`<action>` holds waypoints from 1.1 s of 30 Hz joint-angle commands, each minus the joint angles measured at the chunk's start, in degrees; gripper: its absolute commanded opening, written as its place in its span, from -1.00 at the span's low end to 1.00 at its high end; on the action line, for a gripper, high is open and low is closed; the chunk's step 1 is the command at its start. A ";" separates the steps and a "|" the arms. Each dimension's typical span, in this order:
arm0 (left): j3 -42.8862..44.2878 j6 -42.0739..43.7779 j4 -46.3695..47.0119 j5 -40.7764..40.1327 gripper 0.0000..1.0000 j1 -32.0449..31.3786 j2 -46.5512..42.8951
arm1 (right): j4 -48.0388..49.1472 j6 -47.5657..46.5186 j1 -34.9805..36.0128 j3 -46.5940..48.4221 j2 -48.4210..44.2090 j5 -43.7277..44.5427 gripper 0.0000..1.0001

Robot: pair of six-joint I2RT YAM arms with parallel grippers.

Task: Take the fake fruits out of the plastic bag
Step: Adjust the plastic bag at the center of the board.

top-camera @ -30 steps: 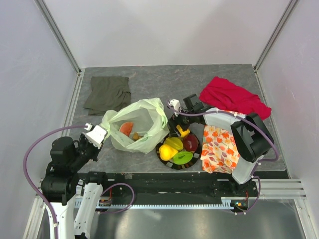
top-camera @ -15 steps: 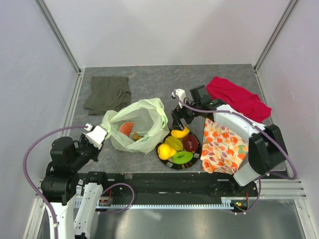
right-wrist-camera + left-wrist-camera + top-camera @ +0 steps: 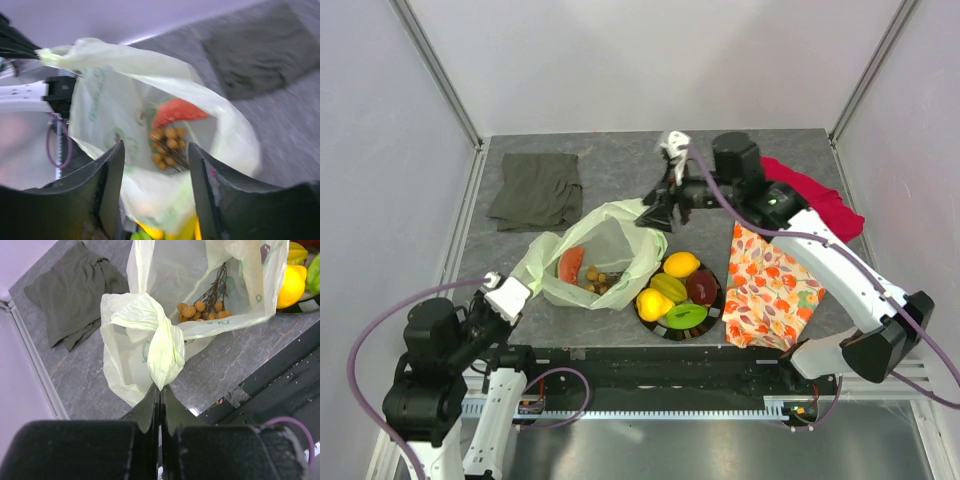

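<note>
The plastic bag [image 3: 610, 240] lies open left of the plate [image 3: 660, 329]. My left gripper [image 3: 508, 293] is shut on the bag's handle [image 3: 162, 347] at its near left corner and holds it taut. My right gripper [image 3: 656, 212] is open and empty, above the bag's far right rim, fingers pointing into the mouth [image 3: 155, 150]. In the bag lie the red-green melon slice [image 3: 571, 264] [image 3: 177, 111] and the brown grape-like cluster [image 3: 598, 281] [image 3: 202, 310] [image 3: 166, 145]. On the plate sit the lemon [image 3: 681, 264], a yellow piece [image 3: 653, 304], a yellow-green piece [image 3: 670, 288], the dark red one [image 3: 702, 288] and the green one [image 3: 686, 316].
An olive-grey folded cloth [image 3: 537, 188] lies at the back left. A red cloth [image 3: 810, 195] lies at the back right, partly under my right arm. An orange-flowered cloth [image 3: 770, 285] lies right of the plate. Enclosure walls stand on three sides.
My right gripper left the lemon on the plate, rose and moved back-left to the bag's far rim. My left gripper pulled the handle nearer, stretching the bag.
</note>
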 commanded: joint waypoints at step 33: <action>-1.67 15.54 -15.67 -7.81 -0.97 0.31 -12.19 | 16.23 -4.73 28.35 -0.39 29.61 36.93 0.34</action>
